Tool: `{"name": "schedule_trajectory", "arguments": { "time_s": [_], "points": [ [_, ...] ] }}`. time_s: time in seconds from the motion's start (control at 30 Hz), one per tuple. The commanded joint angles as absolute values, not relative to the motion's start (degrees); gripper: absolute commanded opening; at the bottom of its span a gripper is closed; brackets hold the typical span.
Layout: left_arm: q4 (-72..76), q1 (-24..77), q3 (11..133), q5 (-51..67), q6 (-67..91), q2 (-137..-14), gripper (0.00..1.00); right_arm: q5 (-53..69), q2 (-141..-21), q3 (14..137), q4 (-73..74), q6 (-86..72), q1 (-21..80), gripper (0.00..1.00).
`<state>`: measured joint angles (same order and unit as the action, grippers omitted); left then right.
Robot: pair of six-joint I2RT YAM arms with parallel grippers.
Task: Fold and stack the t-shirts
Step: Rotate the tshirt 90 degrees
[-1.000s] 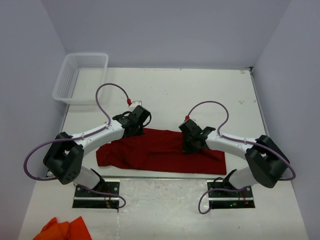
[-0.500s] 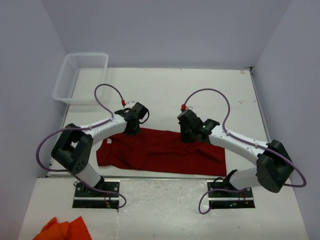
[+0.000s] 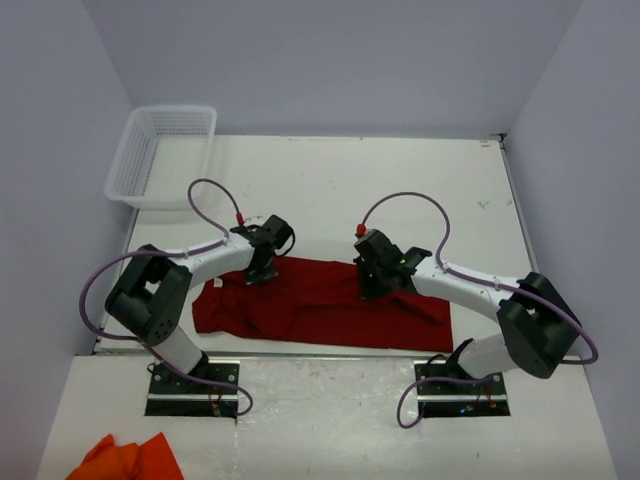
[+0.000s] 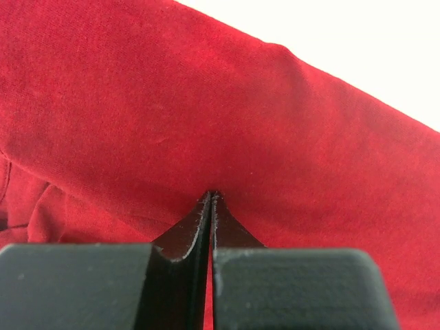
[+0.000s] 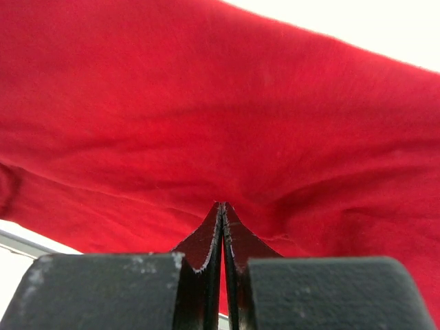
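Crimson cotton, the t-shirt (image 3: 320, 305) lies as one long band along the near edge of the tabletop (image 3: 400, 180), roughly centred between the two arm bases. Its far long edge looks rounded like a fold. I judge that one lengthwise fold is already in and this garment is about midway, with nothing stacked yet.

The step in hand looks like taking hold along that far edge. The left fingers (image 4: 185, 237) are pressed together, tips down on the cloth near the band's left end. The right fingers (image 5: 203, 244) are likewise together, tips on the cloth a little right of the middle. In both wrist views the tips meet, but whether any cloth is caught between them I cannot tell.

The next move calls for a sure pinch at both points and a matched, even carry, or the band may twist or slip out of one side. If either pinch is empty, those fingers would need to part and bite again.

The left arm (image 3: 200, 262) has its elbow out toward the tabletop's left edge, with the forearm running right and low to the shirt and the wrist pitched down. The right arm (image 3: 460, 285) mirrors it from the right edge. A white basket (image 3: 160, 150) sits at the far left corner — well apart from the shirt.
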<state>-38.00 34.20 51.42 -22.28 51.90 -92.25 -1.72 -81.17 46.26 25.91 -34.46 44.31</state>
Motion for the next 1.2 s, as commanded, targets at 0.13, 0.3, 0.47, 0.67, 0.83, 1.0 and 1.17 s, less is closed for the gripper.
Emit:
{"name": "schedule_trajectory", "arguments": {
  "time_s": [0.13, 0.3, 0.47, 0.67, 0.83, 1.0, 1.17],
  "points": [
    [-35.8, 34.0, 62.0, -22.2, 47.7, -103.8, 0.00, 2.2, -81.4, 42.1, 21.7, -33.9, 44.6, 0.00],
    [-35.3, 34.0, 71.4, -22.1, 43.2, -111.7, 0.00, 2.4, -82.2, 41.5, 21.3, -34.4, 44.6, 0.00],
    [-36.4, 33.3, 81.6, -22.8, 40.1, -118.4, 0.00, 4.3, -84.9, 44.2, 21.0, -34.7, 44.7, 0.00],
    [-33.6, 27.7, 88.4, -16.1, 36.7, -125.8, 0.00, 5.4, -93.2, 51.8, 22.2, -34.4, 44.7, 0.00],
    [-31.6, 24.8, 95.4, -13.0, 30.9, -129.1, 0.00, 8.7, -102.0, 61.4, 23.6, -32.7, 44.7, 0.00],
    [-28.5, 25.2, 94.1, -17.1, 28.7, -121.7, 0.00, 5.4, -102.7, 67.5, 26.9, -30.2, 44.7, 0.00],
    [-26.2, 26.1, 86.3, -24.6, 28.0, -110.1, 0.12, 3.3, -96.7, 71.9, 30.9, -28.4, 44.9, 0.00]
  ]
}}
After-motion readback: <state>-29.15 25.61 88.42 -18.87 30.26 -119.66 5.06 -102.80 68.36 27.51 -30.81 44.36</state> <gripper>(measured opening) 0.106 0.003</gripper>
